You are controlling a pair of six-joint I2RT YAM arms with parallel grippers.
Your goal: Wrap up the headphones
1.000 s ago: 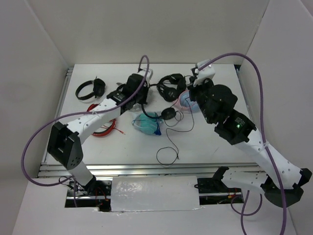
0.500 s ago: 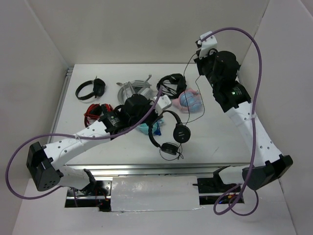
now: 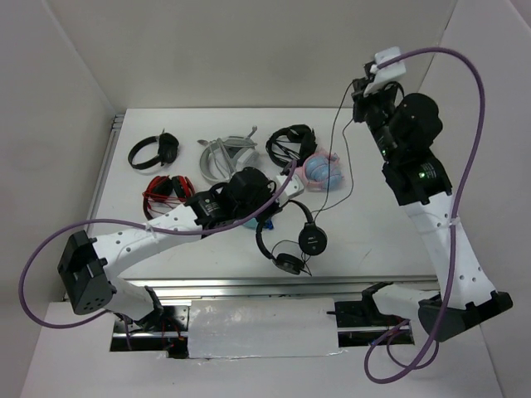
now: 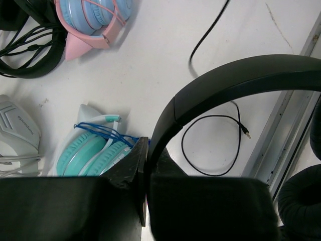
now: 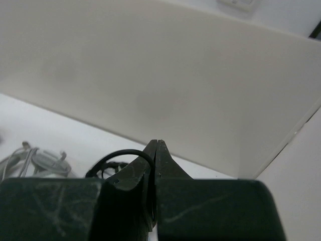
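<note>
The headphones [image 3: 292, 240], black with a thin headband and two round earcups, hang at the table's front middle. My left gripper [image 3: 267, 217] is shut on the headband [image 4: 225, 83]; one earcup [image 4: 301, 201] shows at the lower right of the left wrist view. The thin cable [image 3: 336, 145] rises from the table to my right gripper [image 3: 359, 89], which is lifted high near the back wall and shut on the cable [image 5: 125, 153]. The cable's end lies in a loop [image 4: 213, 145] on the table, with the plug [image 4: 246, 134] free.
A chunkier black pair [image 3: 290, 145], a pink-and-blue pair [image 3: 323, 172], a grey-white pair [image 3: 224, 153], a small black pair [image 3: 153, 153] and a red-and-black pair [image 3: 166, 189] lie at the back. A teal pair [image 4: 93, 150] sits under my left arm. The table's front rail [image 4: 286, 130] is close.
My right gripper has risen and moved right, pulling the cable up. My left gripper has shifted a little right and toward the front with the headphones.
</note>
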